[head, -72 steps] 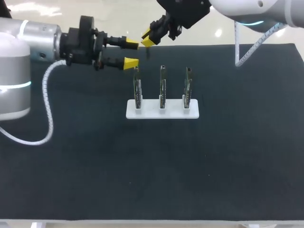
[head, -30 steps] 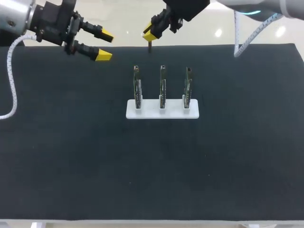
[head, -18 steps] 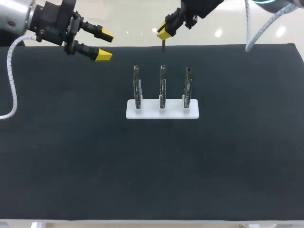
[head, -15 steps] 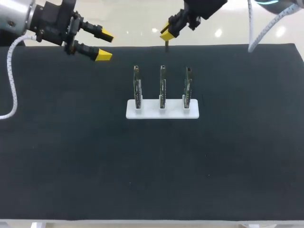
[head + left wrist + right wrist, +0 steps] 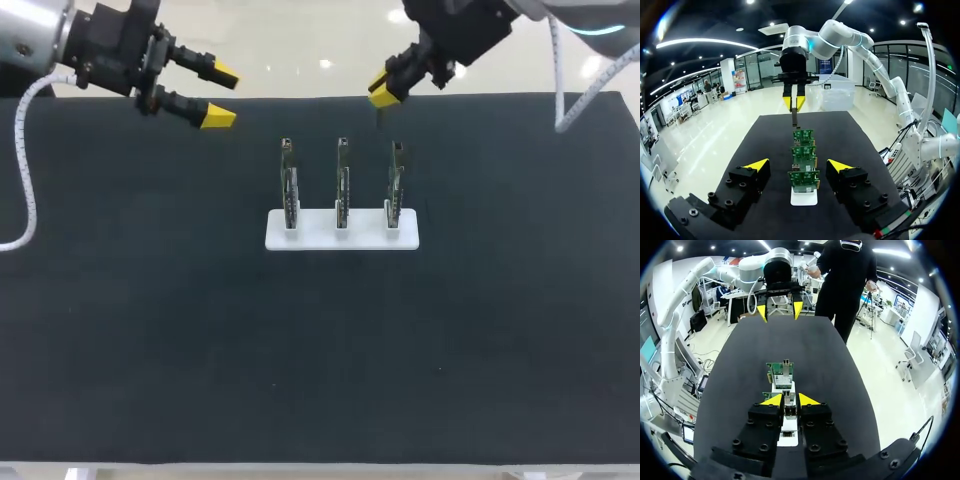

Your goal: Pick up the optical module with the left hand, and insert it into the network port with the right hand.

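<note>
My right gripper (image 5: 384,93) is shut on the optical module (image 5: 378,119), a thin dark piece that hangs down from its yellow tips, just behind and above the rightmost of three upright green port boards (image 5: 396,180). The boards stand in a row on a white base (image 5: 342,229) at the table's middle. In the right wrist view the module (image 5: 789,409) sits between my fingers, with the boards (image 5: 782,375) below and ahead. My left gripper (image 5: 220,95) stands open and empty at the far left, well clear of the boards. The left wrist view looks along the row of boards (image 5: 803,175) between its open fingers.
A black mat (image 5: 300,350) covers the table, bare in front of and on both sides of the white base. The other two boards (image 5: 289,185) (image 5: 342,185) stand close to the left of the rightmost one.
My right gripper has carried the module to the right, from behind the gap between the left and middle boards to behind the rightmost one. My left arm drew back to the far left earlier and has since kept still.
</note>
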`<state>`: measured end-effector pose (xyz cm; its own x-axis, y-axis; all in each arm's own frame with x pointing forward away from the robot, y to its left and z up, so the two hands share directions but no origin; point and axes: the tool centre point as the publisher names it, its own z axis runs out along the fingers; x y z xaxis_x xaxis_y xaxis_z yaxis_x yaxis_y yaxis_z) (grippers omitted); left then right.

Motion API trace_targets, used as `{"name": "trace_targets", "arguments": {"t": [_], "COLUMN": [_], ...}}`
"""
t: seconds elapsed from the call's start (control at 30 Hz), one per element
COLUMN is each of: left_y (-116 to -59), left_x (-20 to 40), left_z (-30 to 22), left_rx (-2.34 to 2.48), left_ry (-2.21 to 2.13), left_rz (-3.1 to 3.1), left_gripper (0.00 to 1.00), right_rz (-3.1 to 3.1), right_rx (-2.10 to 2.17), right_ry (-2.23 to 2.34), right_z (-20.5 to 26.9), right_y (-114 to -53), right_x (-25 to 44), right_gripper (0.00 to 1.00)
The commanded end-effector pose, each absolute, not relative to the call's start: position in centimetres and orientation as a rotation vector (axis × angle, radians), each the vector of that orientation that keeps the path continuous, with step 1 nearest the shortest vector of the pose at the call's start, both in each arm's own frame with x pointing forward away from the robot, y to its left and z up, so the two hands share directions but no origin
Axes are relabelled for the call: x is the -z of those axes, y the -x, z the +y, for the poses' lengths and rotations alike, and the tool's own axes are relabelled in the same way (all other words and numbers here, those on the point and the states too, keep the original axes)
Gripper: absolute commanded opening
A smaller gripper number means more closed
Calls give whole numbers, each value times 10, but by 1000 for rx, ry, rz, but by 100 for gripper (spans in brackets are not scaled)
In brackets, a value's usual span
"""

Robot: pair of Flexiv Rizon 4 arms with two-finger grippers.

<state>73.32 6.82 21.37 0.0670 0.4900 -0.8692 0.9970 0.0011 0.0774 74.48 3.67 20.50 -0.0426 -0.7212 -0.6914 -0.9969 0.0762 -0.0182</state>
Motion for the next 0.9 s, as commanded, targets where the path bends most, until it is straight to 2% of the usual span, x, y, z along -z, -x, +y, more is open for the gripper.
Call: {"name": "trace_targets", "arguments": {"t": [0.03,0.9], "left_y": [-733,-733], "left_x": [-213,-213], "left_z": [67,67], "left_rx": [846,846], "left_ry": [-1590,-1590], "left_rz": [1524,1524], "left_gripper": [100,100], "right_rz": [1811,1812], "right_rx": [-663,-728], "right_ry": [1689,1702], "right_z": [28,15], "right_y": [-738,-739], "right_x": [-202,-189], "right_gripper": [0,0]}}
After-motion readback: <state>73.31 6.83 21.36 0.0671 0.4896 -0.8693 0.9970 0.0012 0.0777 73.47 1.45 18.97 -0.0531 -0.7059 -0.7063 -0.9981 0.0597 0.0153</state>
